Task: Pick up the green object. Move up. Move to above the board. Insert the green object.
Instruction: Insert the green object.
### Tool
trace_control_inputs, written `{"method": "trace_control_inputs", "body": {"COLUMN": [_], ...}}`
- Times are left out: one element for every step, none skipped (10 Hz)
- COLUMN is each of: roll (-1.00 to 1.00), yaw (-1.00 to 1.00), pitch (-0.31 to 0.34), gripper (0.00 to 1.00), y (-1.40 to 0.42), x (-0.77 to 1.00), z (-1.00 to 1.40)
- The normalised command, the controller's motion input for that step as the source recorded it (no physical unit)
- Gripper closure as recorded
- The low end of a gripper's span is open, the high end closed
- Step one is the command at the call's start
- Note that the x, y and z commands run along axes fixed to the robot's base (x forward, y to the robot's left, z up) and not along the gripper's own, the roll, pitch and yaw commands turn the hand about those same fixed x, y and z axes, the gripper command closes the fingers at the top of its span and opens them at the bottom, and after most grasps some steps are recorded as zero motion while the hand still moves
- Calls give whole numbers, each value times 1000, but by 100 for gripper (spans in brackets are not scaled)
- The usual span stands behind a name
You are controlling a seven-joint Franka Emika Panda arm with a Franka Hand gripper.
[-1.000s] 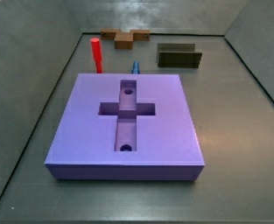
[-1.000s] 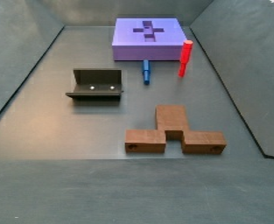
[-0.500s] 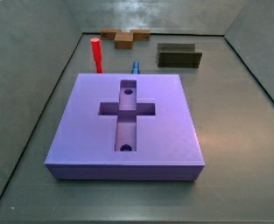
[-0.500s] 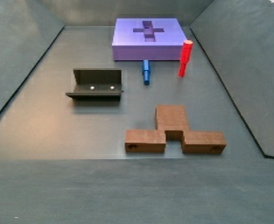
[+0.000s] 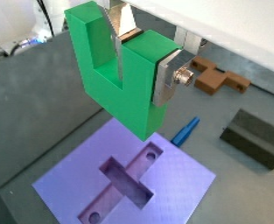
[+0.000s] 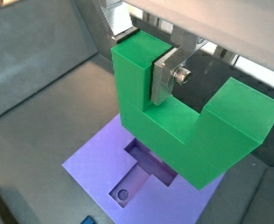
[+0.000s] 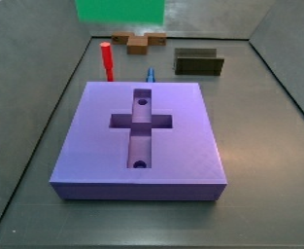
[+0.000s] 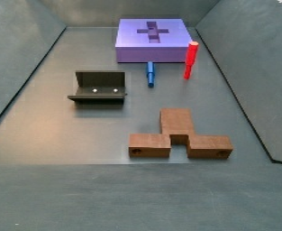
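Note:
My gripper (image 5: 143, 57) is shut on one prong of the bright green U-shaped object (image 5: 109, 79) and holds it high in the air; a silver finger (image 5: 166, 79) presses that prong's side. Both wrist views show the purple-blue board (image 5: 174, 185) with its cross-shaped recess below the green object (image 6: 186, 140). In a side view only the block's green bottom (image 7: 119, 10) shows at the top edge, beyond the far end of the board (image 7: 181, 117). The other side view shows the board (image 8: 137, 50) but neither gripper nor block.
A red peg (image 7: 106, 60) stands upright at the board's far left corner. A blue peg (image 7: 151, 73) lies by the board's far edge. A dark fixture (image 7: 200, 62) and a brown block (image 7: 145, 41) sit further back. Grey walls enclose the floor.
The green object has come into a side view at its top edge, where nothing showed before. Board, pegs, fixture and brown block have not moved.

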Motion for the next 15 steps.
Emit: {"method": "trace_control_inputs", "body": {"roll": [27,0,-11,-4,0,139,207,149,81,69,87,96,94,94,90], "yaw": [-51,-51,-31,0,0,14,0,0,0,0,0,0,0,0,0], "pitch": [0,0,0,0,6,0,-19,-7,-16,0,0,0,0,0,0], "gripper": [100,100,100,100,100,100,100,100,100,100,100,100,100,100,100], "y": [-71,0,0,0,-43,-151,-149,-66,-6,0,-3,-26,-26,-23,-23], "x": [29,11,9,14,54,54,14,0,0,0,0,0,0,0,0], "z": [-703,-589,-489,-257,-20,-391,-557,-500,-354,-283,-286,-274,-251,-249,-217]}}
